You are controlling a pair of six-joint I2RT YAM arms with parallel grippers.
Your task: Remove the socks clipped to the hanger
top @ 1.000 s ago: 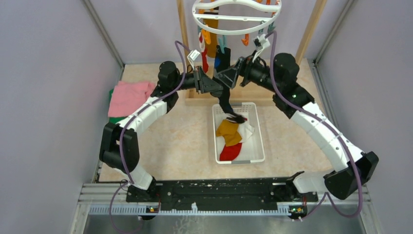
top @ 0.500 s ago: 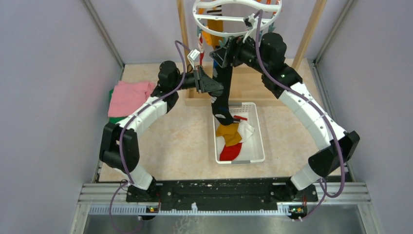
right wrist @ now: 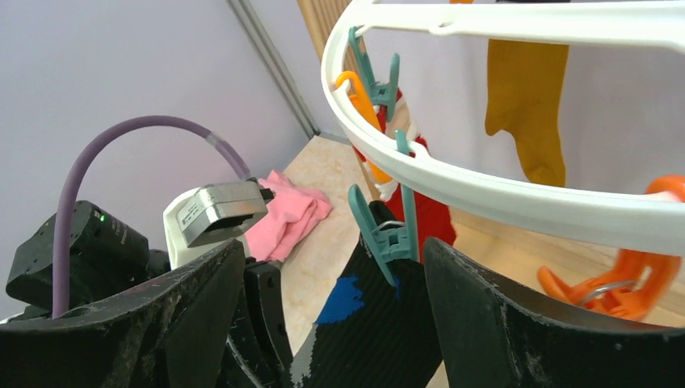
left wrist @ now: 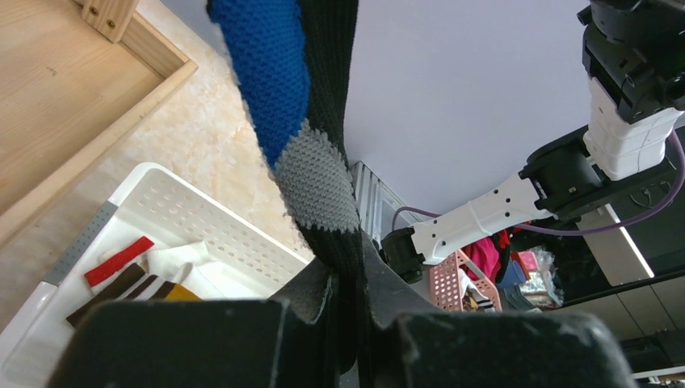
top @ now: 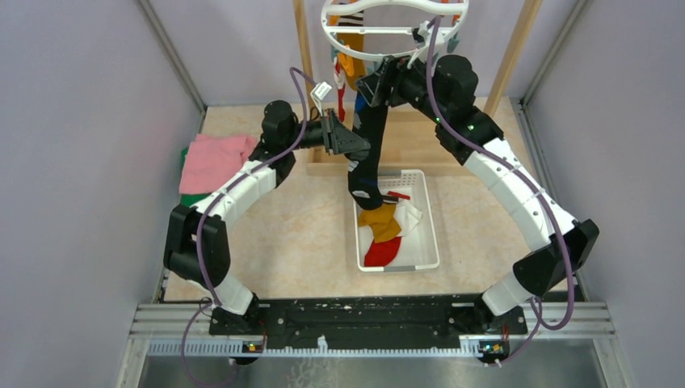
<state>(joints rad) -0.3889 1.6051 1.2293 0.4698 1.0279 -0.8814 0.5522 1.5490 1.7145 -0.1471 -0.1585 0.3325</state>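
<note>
The white oval hanger [top: 393, 32] hangs at the top centre with orange and teal clips. A black sock [top: 373, 129] with blue and grey patches hangs from a teal clip [right wrist: 380, 238] down toward the basket. My left gripper [top: 355, 145] is shut on its lower part, seen in the left wrist view [left wrist: 347, 283] just below the grey patch [left wrist: 323, 186]. My right gripper [top: 378, 85] is open, its jaws either side of the teal clip and the sock's top [right wrist: 380, 331]. A mustard sock [right wrist: 525, 105] and a red sock [right wrist: 428, 218] stay clipped behind.
A white slotted basket [top: 428, 234] below holds mustard [top: 380, 220], red [top: 381, 252] and white socks. A wooden frame [top: 303, 48] carries the hanger, its base [top: 436, 145] behind the basket. A folded pink cloth [top: 214, 158] lies at the left. Purple walls close in both sides.
My right gripper rose from beside the left gripper up to the teal clip at the hanger ring. The black sock now hangs straighter. The left arm has not moved.
</note>
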